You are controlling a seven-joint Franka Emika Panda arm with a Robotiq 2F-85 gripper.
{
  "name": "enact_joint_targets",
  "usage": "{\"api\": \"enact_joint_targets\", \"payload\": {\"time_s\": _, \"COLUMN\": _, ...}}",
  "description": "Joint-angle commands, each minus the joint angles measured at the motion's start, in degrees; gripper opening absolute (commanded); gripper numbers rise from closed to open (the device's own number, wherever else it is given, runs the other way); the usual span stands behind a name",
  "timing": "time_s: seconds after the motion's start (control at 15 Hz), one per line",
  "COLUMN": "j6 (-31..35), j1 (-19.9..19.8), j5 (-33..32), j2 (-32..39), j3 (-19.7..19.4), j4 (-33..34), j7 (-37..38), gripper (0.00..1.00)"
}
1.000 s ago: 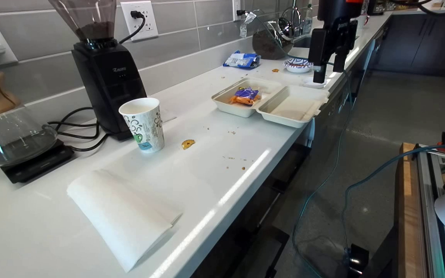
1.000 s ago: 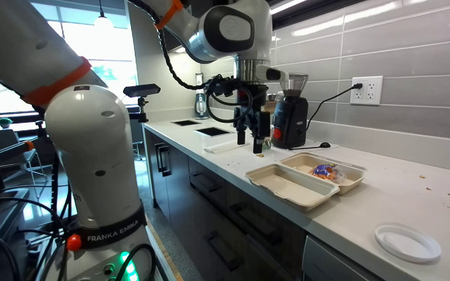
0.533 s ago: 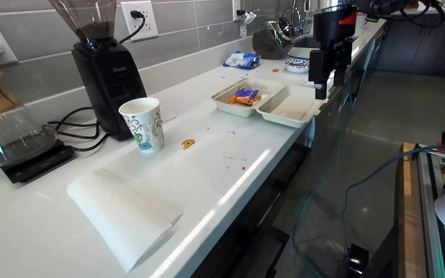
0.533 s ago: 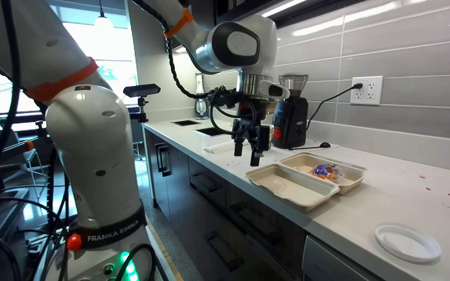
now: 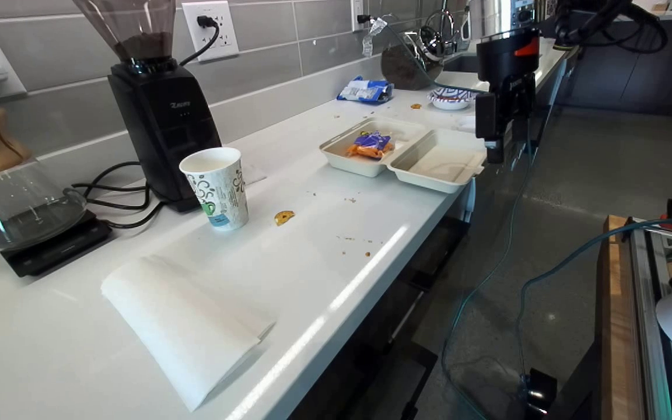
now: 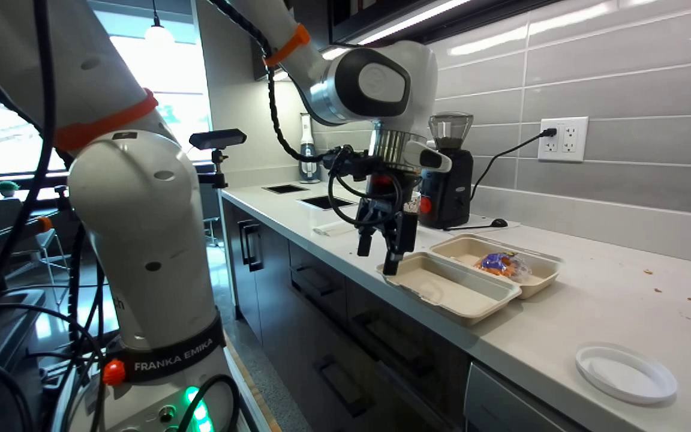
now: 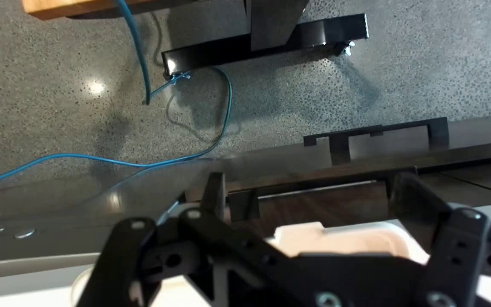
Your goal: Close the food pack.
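The food pack is an off-white clamshell box lying wide open on the counter, also seen in an exterior view. Its base half, nearer the wall, holds an orange and blue packet. Its empty lid half lies flat at the counter's front edge. In the wrist view part of the lid shows between the fingers, partly hidden by the gripper body. My gripper is open and empty. In both exterior views the gripper points down beside the lid's outer edge; whether it touches is unclear.
A paper cup, a black coffee grinder and a folded white paper sheet stand or lie along the counter. A round white lid lies near the front edge. A blue bag lies by the wall.
My gripper has moved down, from above the counter to the level of the lid's outer edge. It stays open. The food pack has not moved.
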Motion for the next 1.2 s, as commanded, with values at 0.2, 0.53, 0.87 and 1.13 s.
{"api": "enact_joint_targets", "payload": {"time_s": 0.2, "j6": -0.5, "j1": -6.1, "j5": -5.3, "j2": 3.5, "j3": -6.8, "j4": 0.0, "j7": -6.4, "gripper": 1.0}}
{"api": "enact_joint_targets", "payload": {"time_s": 0.53, "j6": 1.6, "j1": -8.1, "j5": -2.7, "j2": 5.3, "j3": -12.3, "j4": 0.0, "j7": -12.9, "gripper": 1.0}}
{"api": "enact_joint_targets", "payload": {"time_s": 0.87, "j6": 2.0, "j1": -8.3, "j5": -1.0, "j2": 5.1, "j3": -13.1, "j4": 0.1, "j7": -13.6, "gripper": 1.0}}
{"api": "enact_joint_targets", "payload": {"time_s": 1.13, "j6": 1.8, "j1": -8.1, "j5": -0.9, "j2": 7.0, "j3": -12.9, "j4": 0.2, "j7": -13.2, "gripper": 1.0}}
